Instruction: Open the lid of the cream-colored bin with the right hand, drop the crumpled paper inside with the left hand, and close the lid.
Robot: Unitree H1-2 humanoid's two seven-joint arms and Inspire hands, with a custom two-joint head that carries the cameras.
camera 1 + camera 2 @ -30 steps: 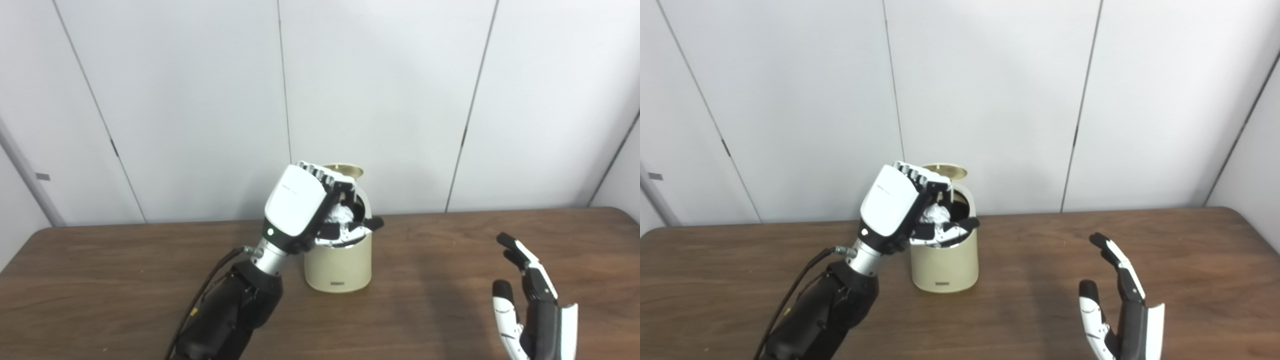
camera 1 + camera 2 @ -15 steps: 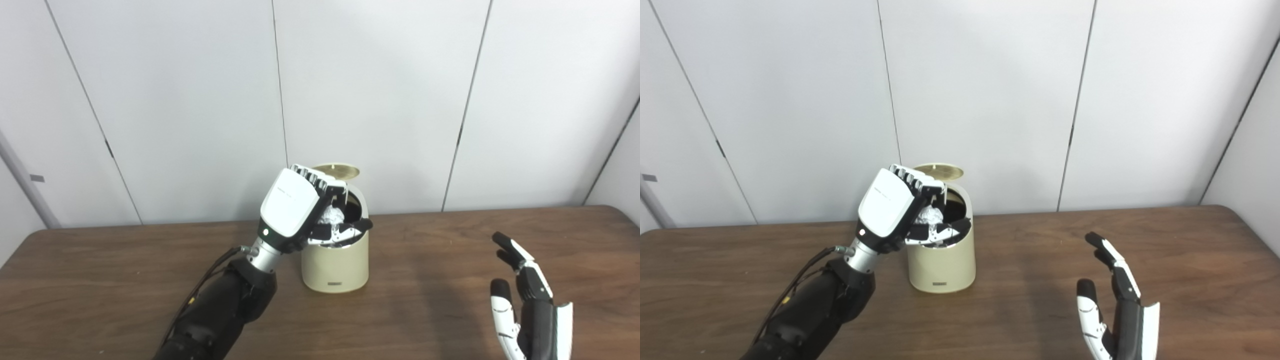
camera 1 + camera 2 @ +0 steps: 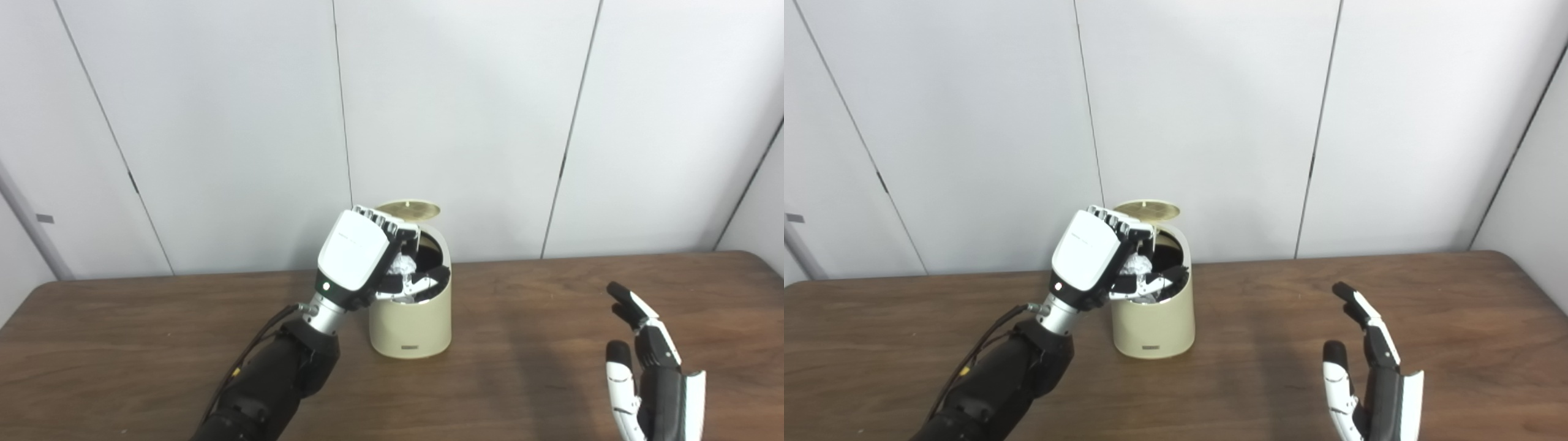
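Note:
The cream-colored bin (image 3: 411, 324) stands on the wooden table (image 3: 520, 318) near its back middle. Its round lid (image 3: 411, 209) is tipped up and open at the back. My left hand (image 3: 362, 257) is at the bin's mouth, fingers curled around the white crumpled paper (image 3: 401, 266), which sits right over the dark opening. The same paper shows in the right eye view (image 3: 1137, 266). My right hand (image 3: 649, 367) is open, fingers up, low at the right, well apart from the bin.
A white panelled wall (image 3: 459, 122) rises behind the table's back edge, close behind the bin. A black cable (image 3: 257, 352) runs along my left forearm.
My left hand has sunk a little with the paper, deeper into the bin's mouth. The camera has shifted slightly. My right hand has hardly moved.

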